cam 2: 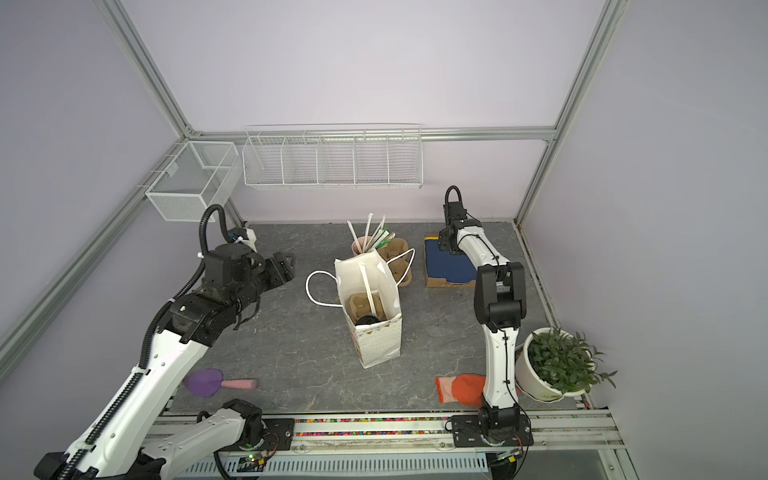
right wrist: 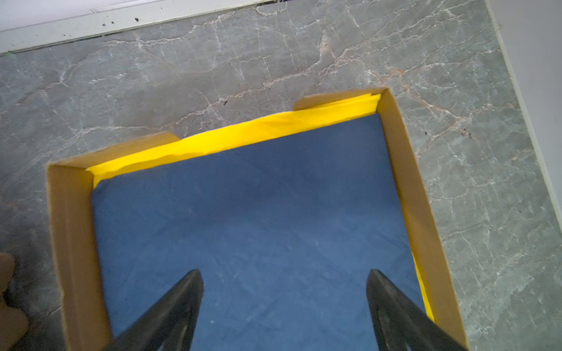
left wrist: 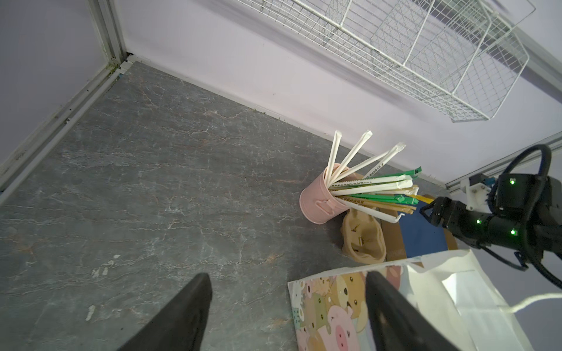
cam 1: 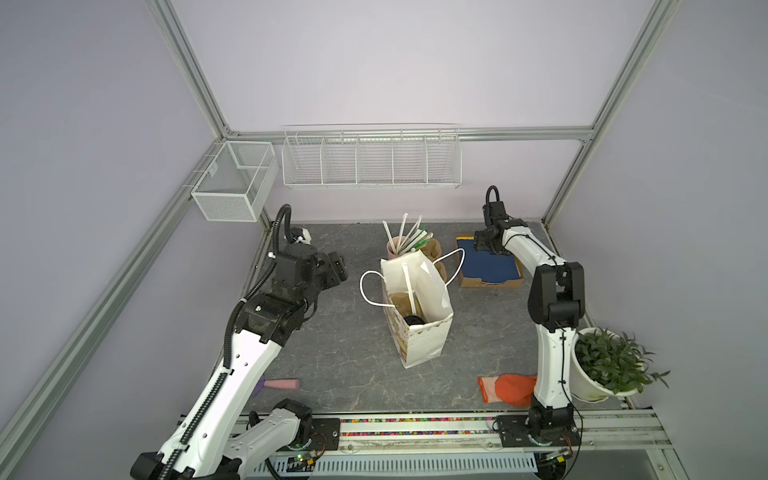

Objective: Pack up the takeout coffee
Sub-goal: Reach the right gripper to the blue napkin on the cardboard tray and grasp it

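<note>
- Two grippers hang over a grey, marble-veined tabletop, boxed in by plain lilac walls and a bare aluminium frame. White wire baskets hang on the back wall, well beyond both pairs of jaws.
- The left gripper has its jaws spread wide with nothing between them, above bare tabletop.
- The right gripper is just as wide and equally empty. It hovers over a dark blue sheet in a shallow brown cardboard tray, and a yellow sheet edges out past the fingertips.
- The takeout coffee shows only its round black lid, deep inside the white paper gift bag. The bag stands between the two grippers and neither touches it.
- Cartoon pigs and bears cover the bag's face beside the left jaws. The wrapped straws in the pink metal cup beyond those jaws carry print too small to read. The coffee's own side is hidden.
</note>
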